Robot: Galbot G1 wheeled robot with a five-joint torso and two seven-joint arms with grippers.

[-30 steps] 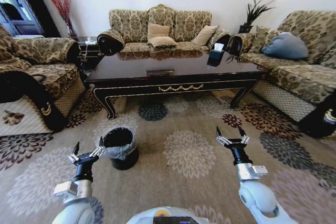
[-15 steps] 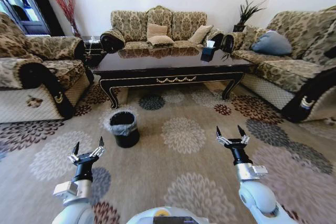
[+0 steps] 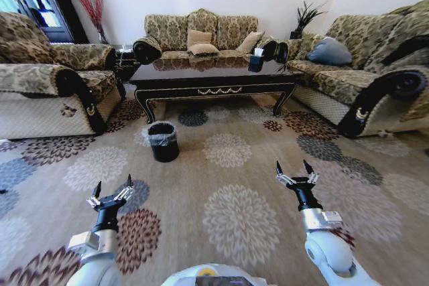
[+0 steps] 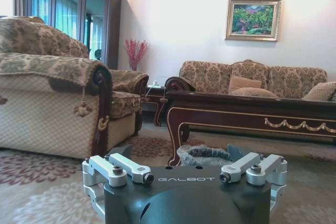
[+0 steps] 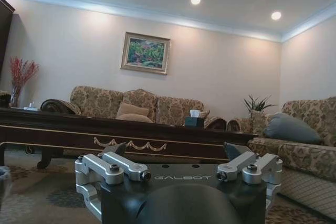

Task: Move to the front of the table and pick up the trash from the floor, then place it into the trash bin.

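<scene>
You've got both arms held low at the frame bottom: left gripper (image 3: 112,191) lower left, right gripper (image 3: 295,171) lower right, both w/ fingers spread, holding nothing. Trash bin (image 3: 163,141) sits left of center on the carpet, just in front of the table (image 3: 214,84) at upper center.

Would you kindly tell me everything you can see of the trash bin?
The trash bin is small, round and black, lined with a crinkled grey plastic bag folded over its rim. It stands upright on the patterned carpet, apart from and just in front of the table's left front leg. Nothing touches it but the carpet; both grippers are far off.
</scene>
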